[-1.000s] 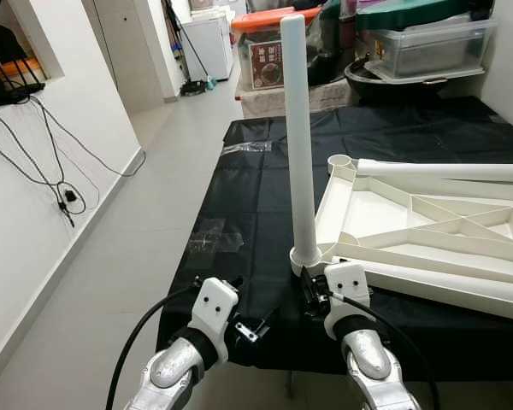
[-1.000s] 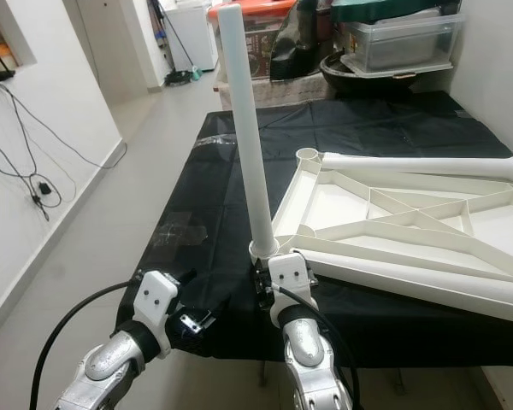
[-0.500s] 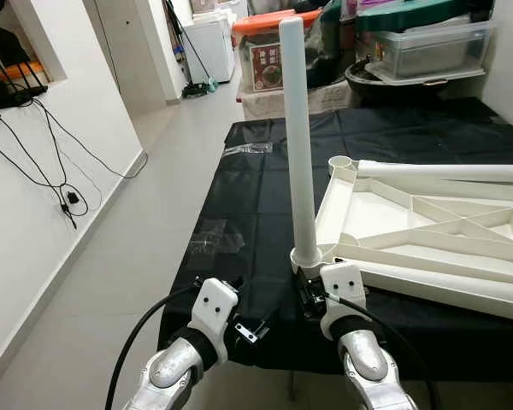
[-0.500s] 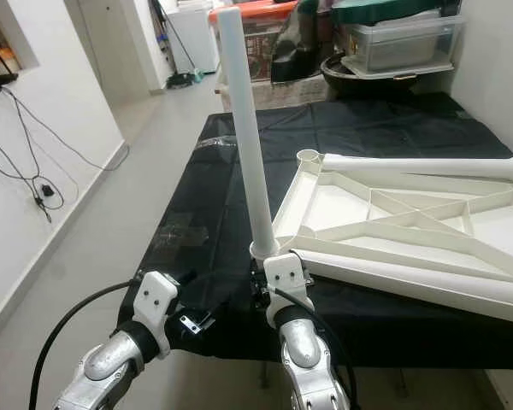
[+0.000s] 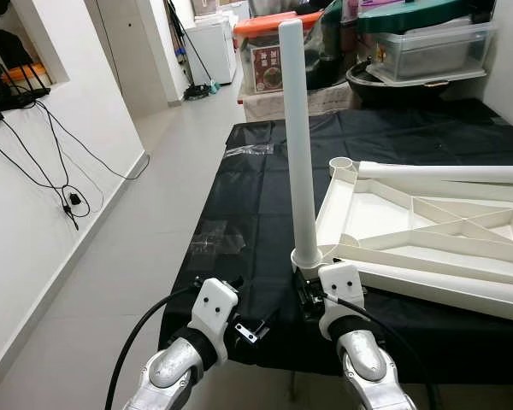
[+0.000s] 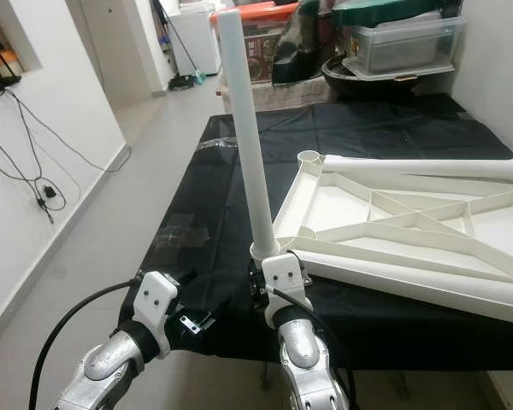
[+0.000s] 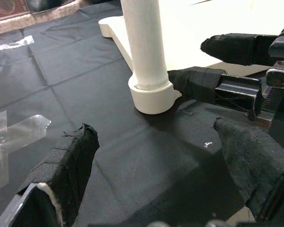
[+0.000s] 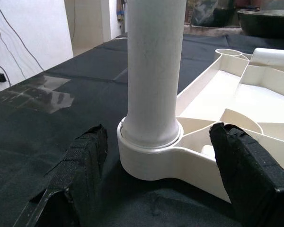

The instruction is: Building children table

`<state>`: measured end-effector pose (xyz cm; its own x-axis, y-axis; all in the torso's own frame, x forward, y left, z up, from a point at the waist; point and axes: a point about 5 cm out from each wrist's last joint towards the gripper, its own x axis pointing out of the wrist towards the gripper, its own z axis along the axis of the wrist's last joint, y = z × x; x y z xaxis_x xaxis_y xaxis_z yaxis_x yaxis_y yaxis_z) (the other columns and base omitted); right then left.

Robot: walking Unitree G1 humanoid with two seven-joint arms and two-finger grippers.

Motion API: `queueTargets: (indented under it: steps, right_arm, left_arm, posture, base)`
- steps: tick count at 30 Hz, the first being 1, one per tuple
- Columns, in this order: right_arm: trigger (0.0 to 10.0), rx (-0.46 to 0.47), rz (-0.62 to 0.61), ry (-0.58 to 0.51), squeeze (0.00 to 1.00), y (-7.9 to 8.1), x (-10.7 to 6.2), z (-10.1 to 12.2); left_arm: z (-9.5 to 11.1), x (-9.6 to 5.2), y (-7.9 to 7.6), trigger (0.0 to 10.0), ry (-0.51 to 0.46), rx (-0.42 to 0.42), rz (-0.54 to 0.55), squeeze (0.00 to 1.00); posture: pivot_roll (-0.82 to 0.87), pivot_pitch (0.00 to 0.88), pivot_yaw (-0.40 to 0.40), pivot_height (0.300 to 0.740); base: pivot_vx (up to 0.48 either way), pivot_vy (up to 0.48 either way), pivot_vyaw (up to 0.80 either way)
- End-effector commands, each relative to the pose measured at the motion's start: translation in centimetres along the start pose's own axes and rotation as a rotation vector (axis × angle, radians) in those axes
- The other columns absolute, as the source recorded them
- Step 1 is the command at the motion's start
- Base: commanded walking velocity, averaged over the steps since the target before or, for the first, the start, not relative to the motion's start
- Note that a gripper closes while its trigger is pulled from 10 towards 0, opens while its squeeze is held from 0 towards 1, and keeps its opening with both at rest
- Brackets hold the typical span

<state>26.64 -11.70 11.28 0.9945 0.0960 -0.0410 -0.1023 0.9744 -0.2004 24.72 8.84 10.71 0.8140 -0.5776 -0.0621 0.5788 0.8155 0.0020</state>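
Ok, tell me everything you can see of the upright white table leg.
The table leg is a long, smooth white tube, plastic by the look, standing upright in the round corner socket of the upside-down white tabletop, which lies on the black cloth. Its top end is plain and flat. The right end effector is open, its fingers either side of the socket, not touching it.

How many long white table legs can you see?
3. One leg stands upright in the tabletop's near corner socket. One lies along its far edge, one along its near edge. More may be hidden.
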Motion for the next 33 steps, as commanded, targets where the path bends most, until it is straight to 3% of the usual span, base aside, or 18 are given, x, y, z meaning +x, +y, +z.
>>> queueTargets:
  steps: [1,19,33]
  right_arm:
    - [10.0,-0.004,0.033,0.001,0.0,0.8,0.0,0.1]
    - [10.0,-0.011,0.04,0.019,0.0,0.6,0.3,-0.2]
    - [10.0,-0.045,0.185,0.036,0.0,2.3,0.4,-0.5]
  left_arm:
    - [-0.5,-0.3,0.9,10.0,0.023,-0.013,0.032,0.0]
    - [-0.4,0.0,0.8,10.0,0.021,-0.015,0.035,0.0]
    - [-0.5,0.4,0.9,10.0,0.029,-0.02,0.037,0.0]
  posture:
    - [-0.07,0.001,0.135,0.74]
    - [-0.08,0.0,0.122,0.74]
    - [-0.1,0.0,0.134,0.74]
  base:
    - [0.0,0.0,0.0]
    - [0.0,0.0,0.0]
    - [0.0,0.0,0.0]
